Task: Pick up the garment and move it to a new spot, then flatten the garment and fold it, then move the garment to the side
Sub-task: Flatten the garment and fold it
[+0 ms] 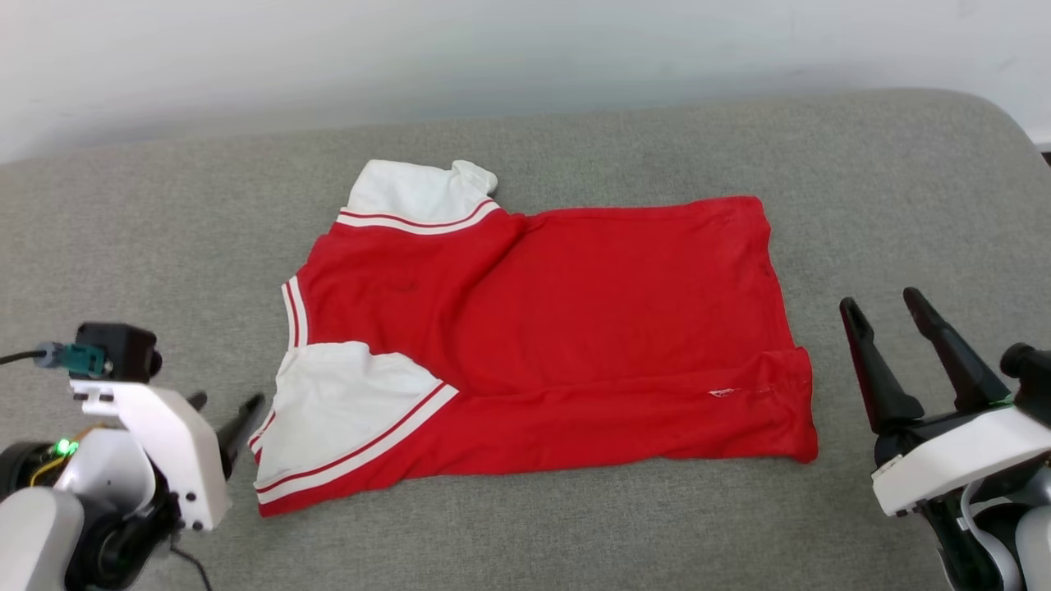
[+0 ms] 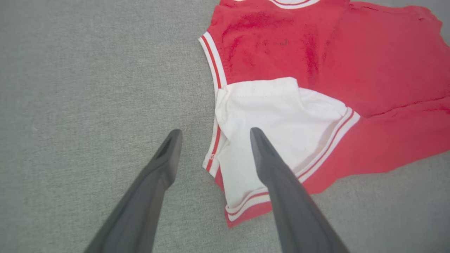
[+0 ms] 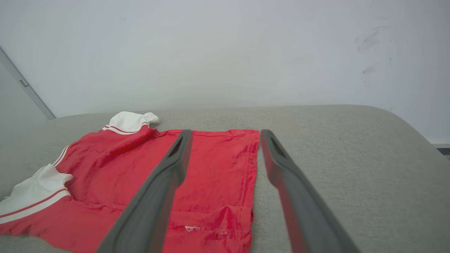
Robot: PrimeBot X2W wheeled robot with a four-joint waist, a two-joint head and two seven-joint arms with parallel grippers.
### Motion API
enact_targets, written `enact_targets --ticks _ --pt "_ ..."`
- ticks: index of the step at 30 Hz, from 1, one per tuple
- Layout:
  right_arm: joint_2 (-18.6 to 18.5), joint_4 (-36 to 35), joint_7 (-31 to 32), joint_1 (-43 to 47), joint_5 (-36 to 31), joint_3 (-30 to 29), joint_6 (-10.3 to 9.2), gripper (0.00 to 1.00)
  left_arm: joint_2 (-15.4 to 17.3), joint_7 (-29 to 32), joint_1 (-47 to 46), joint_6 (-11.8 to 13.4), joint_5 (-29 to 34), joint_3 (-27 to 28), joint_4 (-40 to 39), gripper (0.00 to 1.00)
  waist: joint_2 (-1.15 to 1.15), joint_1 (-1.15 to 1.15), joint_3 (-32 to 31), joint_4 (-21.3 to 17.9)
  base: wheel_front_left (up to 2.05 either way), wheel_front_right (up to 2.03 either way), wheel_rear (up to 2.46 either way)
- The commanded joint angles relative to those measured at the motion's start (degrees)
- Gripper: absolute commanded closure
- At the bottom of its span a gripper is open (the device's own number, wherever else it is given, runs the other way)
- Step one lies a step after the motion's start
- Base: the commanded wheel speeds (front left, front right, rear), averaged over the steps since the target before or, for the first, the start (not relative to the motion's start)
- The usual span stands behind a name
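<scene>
Left gripper (image 1: 226,404) lower left, right gripper (image 1: 881,302) lower right, both gaping, holding nothing. Jersey (image 1: 575,328) lying half-folded mid-frame on grey cushion (image 1: 862,164). Risk: fingers catching only top layer, thin fabric sliding, fold undoing.

One garment (image 1: 591,328) — a single red jersey — lies on one grey cushion (image 1: 123,230). It has two white sleeves, a far sleeve (image 1: 410,193) and a near sleeve (image 1: 337,402). Each sleeve carries one striped band and a third, the neck band (image 1: 294,312), makes three. One small white label (image 1: 722,393) sits on the hem. Two pincers: one left pincer (image 1: 227,404) and one right pincer (image 1: 881,302), each with two dark fingers (image 1: 870,369) — four altogether. One pale wall (image 1: 525,49) stands behind.
</scene>
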Motion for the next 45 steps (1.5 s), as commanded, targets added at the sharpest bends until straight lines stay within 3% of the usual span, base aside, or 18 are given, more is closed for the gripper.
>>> enact_targets --ticks 1,8,15,16,18,26,32,36,45 --pt "0.57 -1.09 0.37 0.69 -0.32 -0.47 -0.04 0.0 0.76 1.82 1.54 0.78 -0.55 0.12 -1.03 0.0 0.0 0.0 0.68 -0.38 0.0 0.0 0.0" --pt "2.13 -3.75 1.25 1.31 -1.15 -1.89 -0.04 0.0 1.56 8.93 7.23 4.2 -3.83 -0.16 -4.49 0.0 0.0 0.0 3.9 -1.17 0.0 0.0 0.0" --pt "2.22 -3.04 1.57 -0.19 -0.76 -2.14 -0.04 0.0 -2.09 10.0 7.15 3.09 -6.4 -2.58 -0.28 0.02 0.0 0.0 6.05 -1.7 0.0 0.0 0.0" --pt "2.06 -2.92 1.61 -0.14 -0.65 -2.18 -0.04 0.0 -2.89 9.77 6.86 2.75 -6.64 -2.87 0.17 0.39 0.0 0.0 6.09 -1.71 0.0 0.0 0.0" --pt "1.61 -2.66 2.03 0.08 -0.44 -2.67 -0.04 0.0 -3.84 9.23 6.17 1.85 -7.06 -3.3 1.22 1.0 0.0 0.0 5.92 -1.65 0.0 0.0 0.0" --pt "-0.5 -1.45 9.75 2.52 2.85 -5.56 -0.04 0.0 -3.89 4.12 3.81 -0.24 -6.18 -1.81 2.33 1.0 0.0 0.0 3.25 -0.56 0.0 0.0 0.0" --pt "-2.58 1.46 26.35 3.93 4.88 -7.54 -0.04 0.0 -3.35 1.15 3.54 0.82 -4.31 -0.83 -2.32 1.0 0.0 0.0 2.65 1.15 0.0 0.0 0.0" --pt "-2.09 3.01 34.8 2.9 6.2 -7.09 -0.04 0.0 -3.74 0.88 3.09 1.38 -3.9 -1.12 -5.16 1.0 0.0 0.0 3.73 2.73 0.0 0.0 0.0" --pt "-0.8 9.47 36.62 -2.79 7.13 -3.33 -0.04 0.0 -5.28 0.2 1.57 1.64 -3.04 -2.54 -6.93 1.0 0.0 0.0 7.11 4.82 0.0 0.0 0.0"
